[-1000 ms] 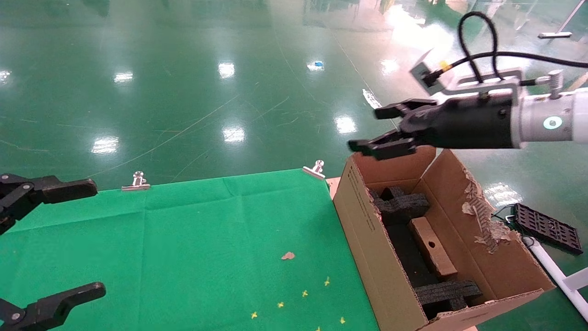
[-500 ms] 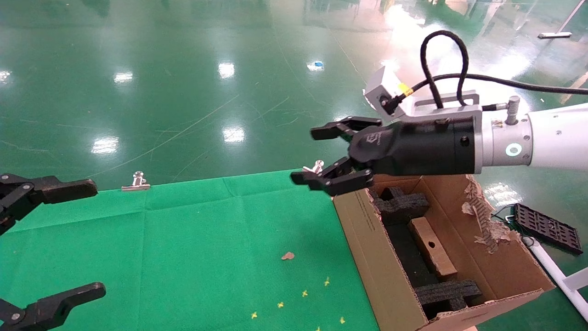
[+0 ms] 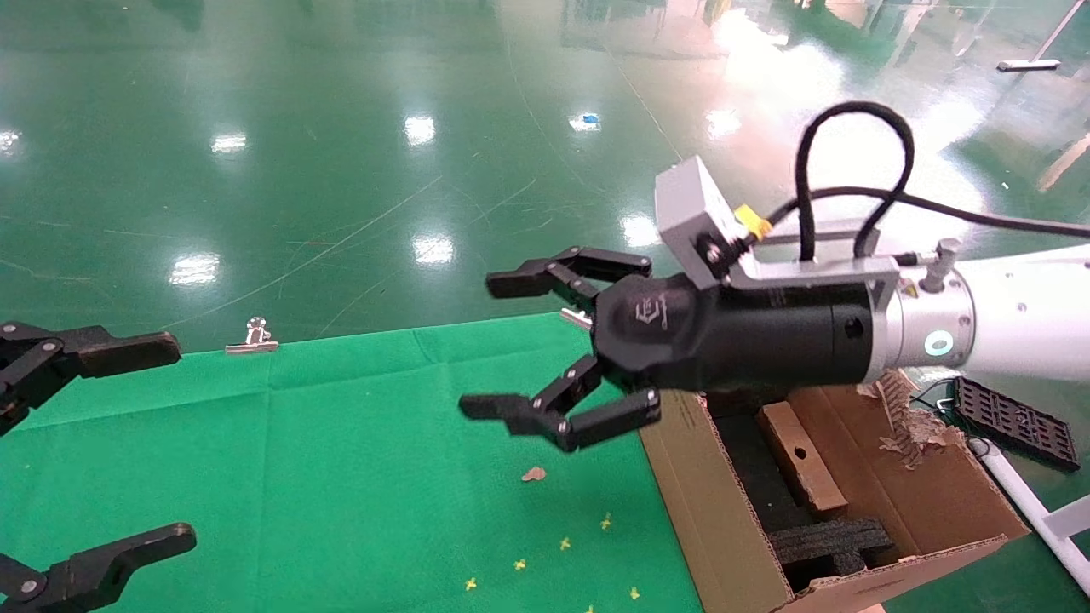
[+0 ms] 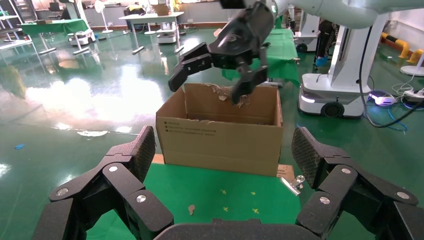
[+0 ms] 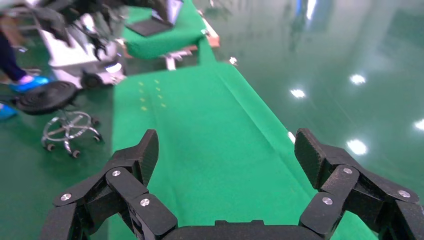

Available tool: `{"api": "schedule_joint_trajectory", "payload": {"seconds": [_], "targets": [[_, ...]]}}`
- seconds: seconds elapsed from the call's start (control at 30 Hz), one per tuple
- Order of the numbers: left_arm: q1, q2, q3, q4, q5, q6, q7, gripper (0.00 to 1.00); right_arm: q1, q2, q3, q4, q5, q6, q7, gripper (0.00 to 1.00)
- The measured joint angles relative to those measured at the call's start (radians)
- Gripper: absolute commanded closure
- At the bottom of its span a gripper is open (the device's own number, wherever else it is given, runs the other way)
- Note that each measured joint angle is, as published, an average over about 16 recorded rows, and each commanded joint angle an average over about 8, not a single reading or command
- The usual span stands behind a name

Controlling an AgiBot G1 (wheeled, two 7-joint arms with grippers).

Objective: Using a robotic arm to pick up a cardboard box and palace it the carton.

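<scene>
The cardboard box [image 3: 800, 460] lies flat inside the carton [image 3: 715, 519], between black foam blocks [image 3: 830, 538], its round hole showing. My right gripper [image 3: 498, 345] on the white robotic arm [image 3: 1022, 315] hangs open and empty over the green cloth, just left of the carton's near wall. In the left wrist view the carton [image 4: 220, 137] stands ahead, with that right gripper [image 4: 205, 90] above its rim. The right wrist view shows the open right gripper [image 5: 227, 150] over bare cloth. My left gripper [image 3: 179, 440] is parked open at the far left.
Green cloth [image 3: 341, 460] covers the table, held by binder clips [image 3: 252, 336] at its far edge. A cardboard scrap [image 3: 534, 473] and yellow marks [image 3: 562, 543] lie near the carton. A black tray [image 3: 1013, 421] and white pipe [image 3: 1030, 511] lie on the floor right.
My right arm swung left and up, from above the carton's far end to over the green cloth, staying open. The cardboard box and left gripper did not move.
</scene>
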Motion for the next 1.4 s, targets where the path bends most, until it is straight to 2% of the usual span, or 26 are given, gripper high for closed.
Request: {"api": "schedule_joint_trajectory", "payload": {"seconds": [0.33,0.57,1.4], "targets": [[0.0,0.0,0.0,0.0,0.0,0.0,0.0,0.0,-0.176,-0.042,0.21,0.061,0.055,-0.083,-0.068,0.0],[0.0,0.0,0.001,0.0,-0.001,-0.001,0.0,0.0,-0.244,-0.059,0.292,0.085,0.077,-0.116,-0.092,0.0],[0.0,0.0,0.001,0.0,-0.001,-0.001,0.0,0.0,-0.23,-0.056,0.275,0.08,0.072,-0.109,-0.088,0.0]]}}
